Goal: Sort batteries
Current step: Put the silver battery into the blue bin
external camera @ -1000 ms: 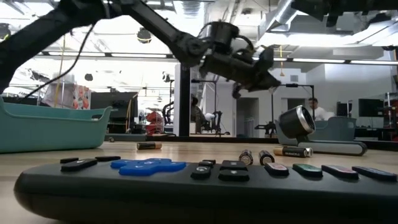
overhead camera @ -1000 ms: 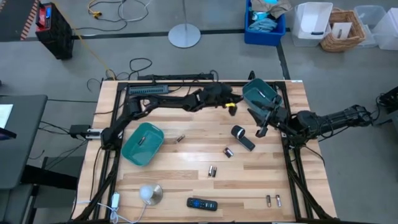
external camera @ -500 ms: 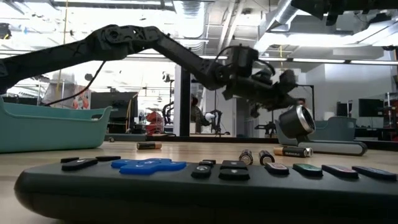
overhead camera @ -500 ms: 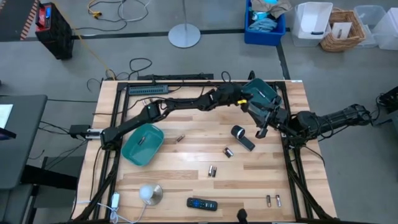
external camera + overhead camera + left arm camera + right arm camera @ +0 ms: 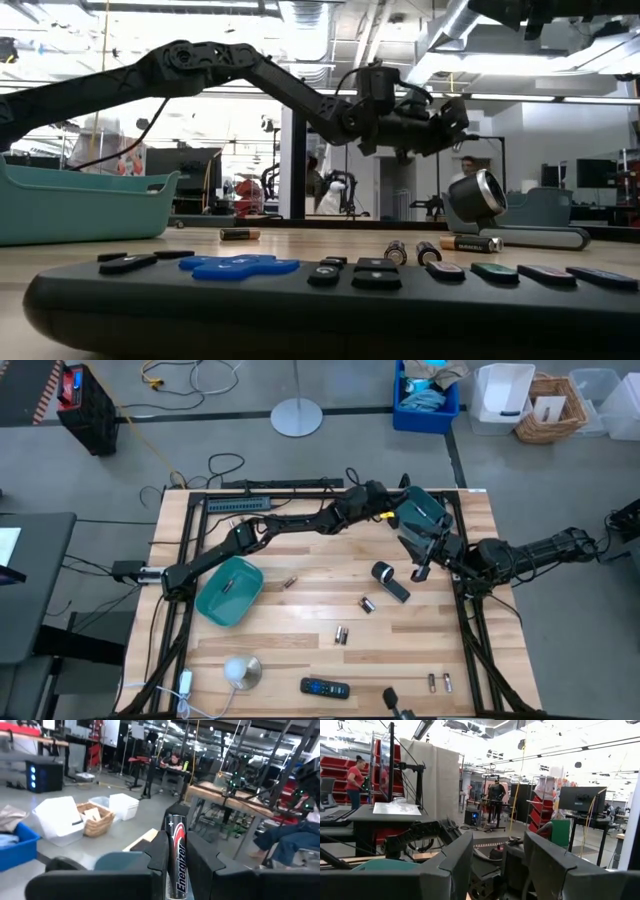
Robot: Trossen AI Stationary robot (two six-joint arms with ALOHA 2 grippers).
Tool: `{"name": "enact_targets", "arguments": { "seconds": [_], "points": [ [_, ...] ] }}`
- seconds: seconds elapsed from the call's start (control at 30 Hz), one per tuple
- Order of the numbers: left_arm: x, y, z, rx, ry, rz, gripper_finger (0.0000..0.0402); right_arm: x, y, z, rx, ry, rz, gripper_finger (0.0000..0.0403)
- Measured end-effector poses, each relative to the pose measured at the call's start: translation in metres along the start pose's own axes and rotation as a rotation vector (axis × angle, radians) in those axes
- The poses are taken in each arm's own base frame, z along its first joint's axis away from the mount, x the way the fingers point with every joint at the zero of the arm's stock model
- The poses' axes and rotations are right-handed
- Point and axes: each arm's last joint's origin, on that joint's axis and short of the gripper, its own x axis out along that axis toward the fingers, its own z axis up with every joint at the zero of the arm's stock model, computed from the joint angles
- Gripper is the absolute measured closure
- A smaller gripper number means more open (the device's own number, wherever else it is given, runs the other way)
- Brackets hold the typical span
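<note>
Battery clamped in left hand, now raised level beside teal bin; right hand wide, unmoved.

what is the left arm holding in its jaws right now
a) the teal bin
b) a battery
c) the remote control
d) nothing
b) In the left wrist view a black and red battery stands clamped between the left gripper jaws, lifted near the far teal bin.

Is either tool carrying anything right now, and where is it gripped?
The left tool grips an Energizer battery by its lower body, the upper end sticking out beyond the fingers. The right tool is open and holds nothing.
</note>
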Motion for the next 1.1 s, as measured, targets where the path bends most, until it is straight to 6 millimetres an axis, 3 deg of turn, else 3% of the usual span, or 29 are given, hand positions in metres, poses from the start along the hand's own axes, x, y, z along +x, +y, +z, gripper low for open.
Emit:
{"name": "enact_targets", "arguments": {
  "seconds": [0.17, 0.37, 0.7, 1.1],
  "points": [
    [0.002, 0.012, -0.01, -0.067, -0.104, -0.079, 0.0362, 0.0, -0.001, 0.002, 0.004, -0.014, -0.004, 0.0211],
    [0.002, 0.029, -0.052, -0.158, -0.128, 0.016, 0.0362, 0.0, 0.0, 0.003, 0.001, -0.031, -0.005, 0.0211],
    [0.003, 0.021, -0.059, -0.078, -0.101, 0.08, 0.0362, 0.0, -0.001, 0.004, -0.006, -0.033, -0.007, 0.0211],
    [0.004, 0.038, -0.062, -0.316, -0.07, 0.178, 0.0357, 0.001, -0.002, 0.004, -0.014, -0.036, -0.018, 0.0211]
  ]
}}
